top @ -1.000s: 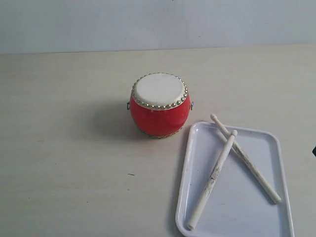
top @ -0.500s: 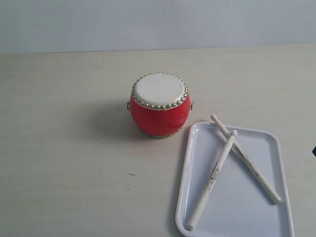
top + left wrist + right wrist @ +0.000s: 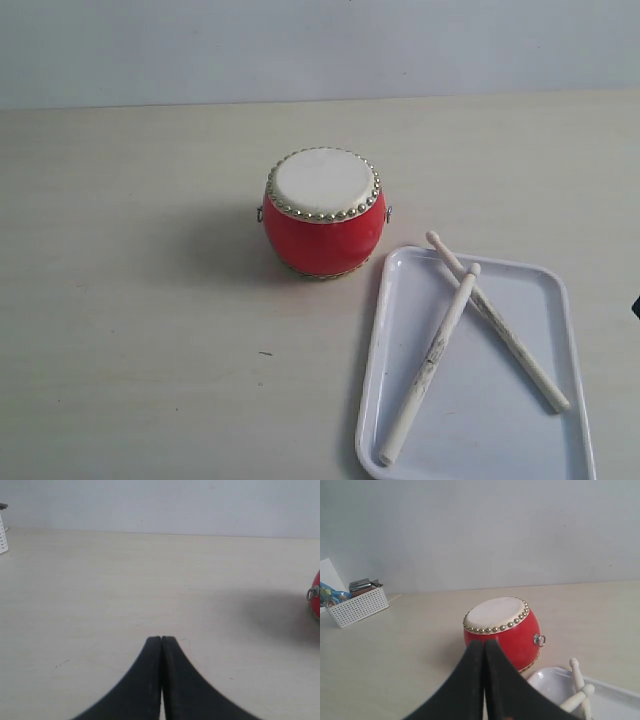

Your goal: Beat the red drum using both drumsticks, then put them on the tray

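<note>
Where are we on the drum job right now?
Both drumsticks lie crossed on the tray beside the red drum. In hand: nothing; left gripper and right gripper are shut and empty. Whether the drum was beaten, so what is left, cannot be told.

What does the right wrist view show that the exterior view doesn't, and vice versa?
Only right wrist: the shut right gripper and a white basket holding items. Only exterior: most of the tray, with both drumsticks full length, forming a V. Both: the red drum, the tray's corner near it and the drumstick tips.
</note>
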You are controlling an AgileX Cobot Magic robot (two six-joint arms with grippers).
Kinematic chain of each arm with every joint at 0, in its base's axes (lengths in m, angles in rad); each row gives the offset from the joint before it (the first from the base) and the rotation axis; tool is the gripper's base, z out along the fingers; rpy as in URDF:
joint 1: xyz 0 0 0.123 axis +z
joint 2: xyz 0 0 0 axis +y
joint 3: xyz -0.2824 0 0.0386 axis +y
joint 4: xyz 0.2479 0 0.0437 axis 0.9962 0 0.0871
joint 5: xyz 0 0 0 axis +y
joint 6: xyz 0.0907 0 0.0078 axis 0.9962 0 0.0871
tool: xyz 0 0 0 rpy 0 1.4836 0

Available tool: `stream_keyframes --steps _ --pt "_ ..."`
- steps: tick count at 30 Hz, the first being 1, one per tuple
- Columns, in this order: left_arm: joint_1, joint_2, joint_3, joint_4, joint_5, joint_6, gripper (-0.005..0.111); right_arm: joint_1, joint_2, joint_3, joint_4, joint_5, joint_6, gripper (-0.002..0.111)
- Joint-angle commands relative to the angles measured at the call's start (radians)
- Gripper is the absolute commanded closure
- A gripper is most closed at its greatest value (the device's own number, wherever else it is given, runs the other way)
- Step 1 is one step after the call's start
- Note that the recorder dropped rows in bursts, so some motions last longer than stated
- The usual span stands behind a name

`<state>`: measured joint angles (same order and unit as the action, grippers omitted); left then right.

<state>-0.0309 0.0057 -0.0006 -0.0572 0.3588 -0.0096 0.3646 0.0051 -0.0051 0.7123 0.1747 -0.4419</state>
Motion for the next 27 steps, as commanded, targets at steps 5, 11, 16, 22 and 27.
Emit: stream_keyframes --steps 5,11,16,22,27 --pt "0.002 -0.006 0.001 0.001 -0.006 0.004 0.107 0.000 -0.005 0.005 -0.006 0.007 -0.001 0.108" --pt "0.002 -0.006 0.001 0.001 -0.006 0.004 0.107 0.000 -0.005 0.005 -0.006 0.007 -0.001 0.108" --pt "0.002 -0.006 0.001 0.001 -0.006 0.004 0.107 0.000 -0.005 0.005 -0.116 0.003 0.006 0.108" --pt "0.002 -0.006 0.001 0.001 -0.006 0.004 0.107 0.000 -0.005 0.005 -0.941 0.019 0.794 0.108" --pt "0.002 -0.006 0.001 0.001 -0.006 0.004 0.107 0.000 -0.005 0.005 -0.837 0.075 0.631 0.108"
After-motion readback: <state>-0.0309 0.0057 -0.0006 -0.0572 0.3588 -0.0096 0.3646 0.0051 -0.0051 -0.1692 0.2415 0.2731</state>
